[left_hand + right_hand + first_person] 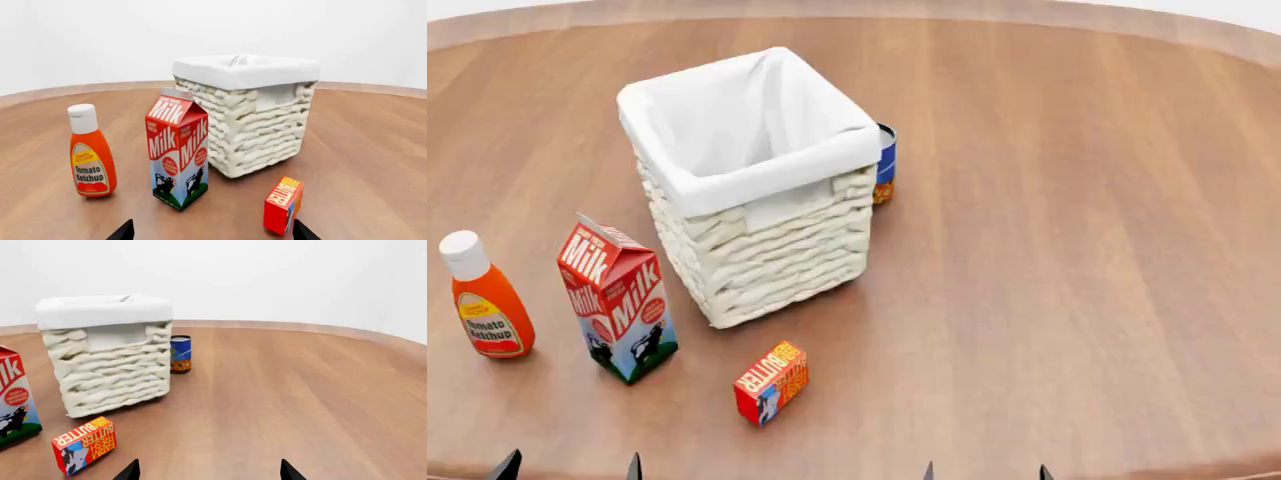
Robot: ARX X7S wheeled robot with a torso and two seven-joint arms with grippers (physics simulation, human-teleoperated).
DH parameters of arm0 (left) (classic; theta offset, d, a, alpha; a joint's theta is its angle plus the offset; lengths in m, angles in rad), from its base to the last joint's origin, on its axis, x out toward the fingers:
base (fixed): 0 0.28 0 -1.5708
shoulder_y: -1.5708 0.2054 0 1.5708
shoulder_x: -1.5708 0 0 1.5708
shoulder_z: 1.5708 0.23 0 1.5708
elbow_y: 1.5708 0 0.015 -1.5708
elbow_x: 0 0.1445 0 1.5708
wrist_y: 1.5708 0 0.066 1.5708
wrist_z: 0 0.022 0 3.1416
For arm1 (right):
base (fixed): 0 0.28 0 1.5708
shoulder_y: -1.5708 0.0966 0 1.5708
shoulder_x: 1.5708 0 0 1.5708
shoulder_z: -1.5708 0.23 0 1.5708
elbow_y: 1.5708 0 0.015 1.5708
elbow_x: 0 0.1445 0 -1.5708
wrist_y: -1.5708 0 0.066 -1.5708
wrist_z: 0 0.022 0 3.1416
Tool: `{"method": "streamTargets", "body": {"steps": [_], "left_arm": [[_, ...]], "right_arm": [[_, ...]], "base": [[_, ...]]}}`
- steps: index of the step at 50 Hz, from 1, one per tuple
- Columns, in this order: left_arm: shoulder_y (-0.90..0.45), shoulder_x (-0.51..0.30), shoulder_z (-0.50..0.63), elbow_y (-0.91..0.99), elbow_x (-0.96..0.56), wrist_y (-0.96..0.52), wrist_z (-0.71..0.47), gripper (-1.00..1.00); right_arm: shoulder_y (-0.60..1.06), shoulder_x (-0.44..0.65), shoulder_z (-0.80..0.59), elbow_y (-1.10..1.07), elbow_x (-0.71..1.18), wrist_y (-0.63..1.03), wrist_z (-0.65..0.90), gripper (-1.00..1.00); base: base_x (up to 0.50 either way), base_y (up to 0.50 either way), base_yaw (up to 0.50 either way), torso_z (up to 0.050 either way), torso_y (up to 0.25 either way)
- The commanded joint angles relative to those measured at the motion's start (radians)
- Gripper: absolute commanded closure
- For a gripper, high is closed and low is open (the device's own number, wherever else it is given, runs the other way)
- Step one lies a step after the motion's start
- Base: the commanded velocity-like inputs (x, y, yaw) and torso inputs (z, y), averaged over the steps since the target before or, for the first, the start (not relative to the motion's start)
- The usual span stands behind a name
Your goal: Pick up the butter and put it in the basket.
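In the head view the butter (771, 383) lies on the table (1068, 250) at lower centre, just below the basket (751, 190), untouched. Both grippers, left (569, 466) and right (985, 471), are cut off at the bottom edge, their tips spread apart, empty. The basket half hides a can (885, 164).

Table (1068, 250): polished wood grain, smooth, faintly glossy. Basket (767, 255): rough cream wicker, lined with matt white cloth. Butter (773, 382) and milk carton (617, 300): printed card, smooth. Ketchup bottle (485, 300): glossy plastic, paper-like label. Can (885, 165): printed label, material not discernible.
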Motion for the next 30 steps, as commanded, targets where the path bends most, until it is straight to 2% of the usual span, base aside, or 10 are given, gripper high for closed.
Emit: {"method": "streamTargets", "body": {"steps": [1, 16, 21, 26, 28, 30], "left_arm": [[-0.011, -0.015, 0.011, -0.021, -0.018, 0.0, -0.026, -1.0], [-0.019, -0.054, 0.066, -0.04, -0.035, 0.006, -0.082, -1.0], [-0.025, -0.066, 0.086, -0.032, -0.045, -0.026, -0.076, -1.0], [-0.022, -0.072, 0.102, -0.04, -0.051, 0.008, -0.074, -1.0], [-0.01, -0.08, 0.11, -0.013, -0.054, 0.033, -0.065, -1.0], [-0.014, -0.079, 0.103, 0.025, -0.055, -0.008, -0.084, -1.0]], "right_arm": [[0.004, 0.016, -0.009, -0.001, 0.019, 0.006, 0.026, -1.0], [0.016, 0.052, -0.038, 0.015, 0.045, 0.021, 0.101, -1.0], [0.023, 0.059, -0.047, 0.024, 0.054, 0.019, 0.112, -1.0], [0.021, 0.065, -0.053, 0.024, 0.061, 0.012, 0.124, -1.0], [0.019, 0.066, -0.051, 0.005, 0.07, 0.019, 0.13, -1.0], [0.018, 0.069, -0.046, -0.006, 0.081, 0.019, 0.134, -1.0]], "base": [[0.0, 0.0, 0.0, 0.0, 0.0], [0.0, 0.0, 0.0, 0.0, 0.0], [0.0, 0.0, 0.0, 0.0, 0.0], [0.0, 0.0, 0.0, 0.0, 0.0], [0.0, 0.0, 0.0, 0.0, 0.0], [0.0, 0.0, 0.0, 0.0, 0.0]]}}
